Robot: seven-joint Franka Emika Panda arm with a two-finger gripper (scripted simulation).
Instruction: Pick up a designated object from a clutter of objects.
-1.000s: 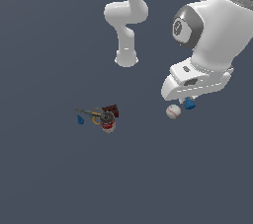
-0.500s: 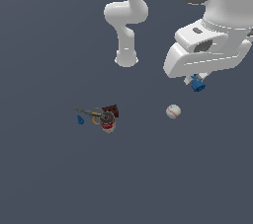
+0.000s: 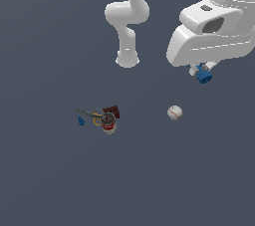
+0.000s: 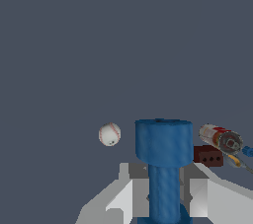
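Blue piece (image 4: 163, 168) – clamped in gripper (image 4: 165, 198) | aloft, well apart from baseball (image 3: 174, 112)

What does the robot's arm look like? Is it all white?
Mostly. The arm is smooth, glossy white with rounded, tube-like links and a round base. Its chunky hand housing has dark oval patches. The gripper has flat, pale grey-white fingers. No cables or markings show.

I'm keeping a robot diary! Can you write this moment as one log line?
phase: lift | gripper: shut on blue flared piece | piece: off floor, sideways | baseball: on floor, apart
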